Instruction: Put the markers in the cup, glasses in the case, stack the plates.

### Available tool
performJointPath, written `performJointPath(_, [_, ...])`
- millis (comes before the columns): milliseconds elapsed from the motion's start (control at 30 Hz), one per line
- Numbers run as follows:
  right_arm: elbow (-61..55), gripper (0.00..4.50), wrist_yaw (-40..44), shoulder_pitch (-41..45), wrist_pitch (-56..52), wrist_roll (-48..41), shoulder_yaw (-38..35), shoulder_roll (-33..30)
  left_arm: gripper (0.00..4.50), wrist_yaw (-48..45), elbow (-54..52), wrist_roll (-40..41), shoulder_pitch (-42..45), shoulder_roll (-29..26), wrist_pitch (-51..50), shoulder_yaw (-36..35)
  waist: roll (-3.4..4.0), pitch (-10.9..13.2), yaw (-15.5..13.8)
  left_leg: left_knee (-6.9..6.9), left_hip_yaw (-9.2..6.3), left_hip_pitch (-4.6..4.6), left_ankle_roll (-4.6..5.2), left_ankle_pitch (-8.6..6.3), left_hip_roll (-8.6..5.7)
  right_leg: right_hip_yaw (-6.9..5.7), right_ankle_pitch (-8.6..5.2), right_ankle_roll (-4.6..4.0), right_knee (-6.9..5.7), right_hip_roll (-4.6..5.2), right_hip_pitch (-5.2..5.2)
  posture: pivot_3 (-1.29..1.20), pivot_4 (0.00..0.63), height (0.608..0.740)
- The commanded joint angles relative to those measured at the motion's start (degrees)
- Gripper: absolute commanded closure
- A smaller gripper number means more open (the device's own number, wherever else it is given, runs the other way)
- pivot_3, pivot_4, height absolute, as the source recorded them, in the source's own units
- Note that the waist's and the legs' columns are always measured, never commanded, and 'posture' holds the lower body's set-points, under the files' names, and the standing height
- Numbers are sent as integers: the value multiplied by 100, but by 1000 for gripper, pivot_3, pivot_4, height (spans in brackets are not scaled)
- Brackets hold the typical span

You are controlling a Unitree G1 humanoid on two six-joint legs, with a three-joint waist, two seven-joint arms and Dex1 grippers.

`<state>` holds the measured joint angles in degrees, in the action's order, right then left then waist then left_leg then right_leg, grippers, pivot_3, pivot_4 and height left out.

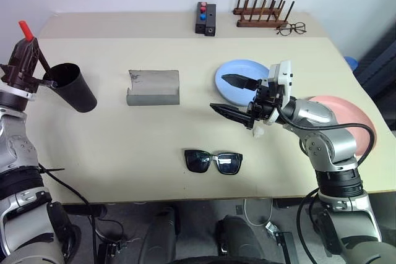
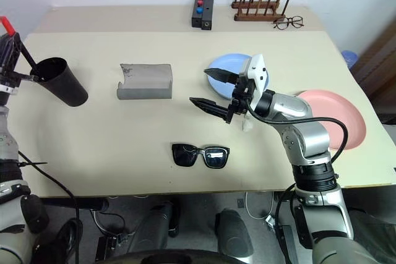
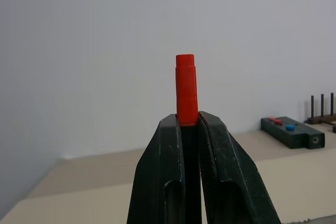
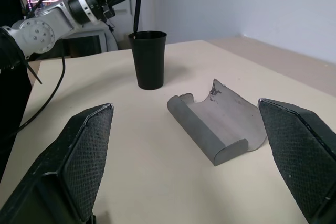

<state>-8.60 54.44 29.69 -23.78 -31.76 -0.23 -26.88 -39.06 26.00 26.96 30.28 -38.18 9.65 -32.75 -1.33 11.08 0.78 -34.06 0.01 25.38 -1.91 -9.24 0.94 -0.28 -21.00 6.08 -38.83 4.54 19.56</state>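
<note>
Gripping marker (image 3: pixel 186 90) | left pincer (image 3: pixel 189 124) partly hides barrel | red cap exposed

The tall black plastic cup (image 4: pixel 148 59) looks matt; the curved grey case (image 4: pixel 220 127) has a smooth, dull inside. Between the left gripper's (image 3: pixel 189 124) smooth black fingers, the marker's red cap (image 3: pixel 186 88) looks plastic.

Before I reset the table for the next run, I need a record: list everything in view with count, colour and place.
marker: 1, red cap, in left gripper, tip in the cup
cup: 1, black, table's left
case: 1, grey, open, centre
sunglasses: 1, black, near edge
plates: 2, blue, pink, right
eyeglasses: 1, far right
rack: 1, brown, far edge
box: 1, black, far edge
left gripper: shut
right gripper: open
</note>
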Motion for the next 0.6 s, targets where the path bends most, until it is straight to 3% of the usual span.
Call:
performJointPath(33, [-187, 0, -3, 23, 58, -41, -62, -29, 4452, -36, 133, 47, 115, -54, 267, -39, 0, 0, 0, 0, 0, 0, 0, 0, 0, 0, 0, 0, 0, 0, 0, 0, 150, 740])
performJointPath(333, [-214, 0, -25, 10, 64, -8, -48, -36, 4452, -15, 445, 23, 146, 2, 479, 39, 0, 0, 0, 0, 0, 0, 0, 0, 0, 0, 0, 0, 0, -1, 0, 0, 150, 740])
performJointPath(433, [-237, 0, -38, -4, 59, -6, -45, -33, 3276, 65, 577, -52, 198, -22, 571, 52, 0, 0, 0, 0, 0, 0, 0, 0, 0, 0, 0, 0, 0, 0, 0, 0, 150, 740])
performJointPath(600, [-239, 0, -47, -7, 60, 0, -44, -38, 806, 86, 599, -69, 256, -29, 610, 91, 0, 0, 0, 0, 0, 0, 0, 0, 0, 0, 0, 0, 0, -2, 0, 0, 150, 740])
